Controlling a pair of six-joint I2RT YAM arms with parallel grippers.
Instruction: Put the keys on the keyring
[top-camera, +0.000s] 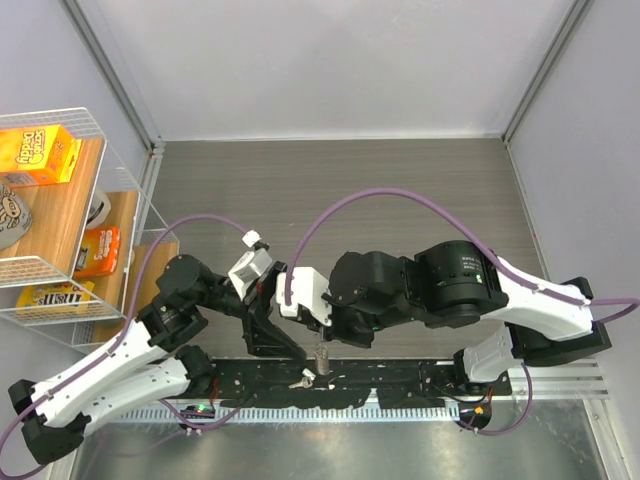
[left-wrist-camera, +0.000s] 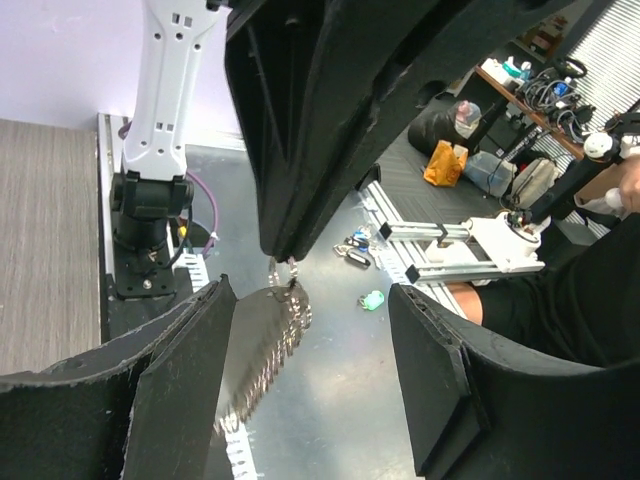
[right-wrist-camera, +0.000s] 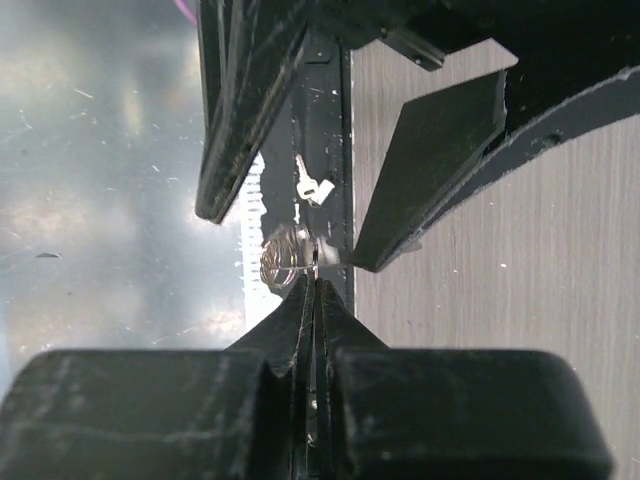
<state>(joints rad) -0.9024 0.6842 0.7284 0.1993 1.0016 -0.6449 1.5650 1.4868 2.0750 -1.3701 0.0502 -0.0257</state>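
Observation:
My right gripper (top-camera: 318, 338) is shut on the top of the keyring (top-camera: 322, 356), a glittery silver strip of links that hangs below its tips over the black rail. In the right wrist view the gripper (right-wrist-camera: 315, 286) is closed, with the keyring's coil (right-wrist-camera: 284, 256) just past the fingertips. My left gripper (top-camera: 275, 332) is open beside it. In the left wrist view the gripper (left-wrist-camera: 310, 400) has its jaws spread wide, with the keyring (left-wrist-camera: 268, 350) dangling between them, close to the left finger (left-wrist-camera: 190, 390). One small silver key (top-camera: 301, 379) lies on the rail, also in the right wrist view (right-wrist-camera: 309, 186). Small keys with black heads show beyond the rail in the left wrist view.
A wire rack (top-camera: 130, 200) with snack boxes stands at the left. The black base rail (top-camera: 400, 382) runs along the table's near edge. Beyond the edge are a metal surface, a small green item (left-wrist-camera: 372, 299) and a person (left-wrist-camera: 570, 300).

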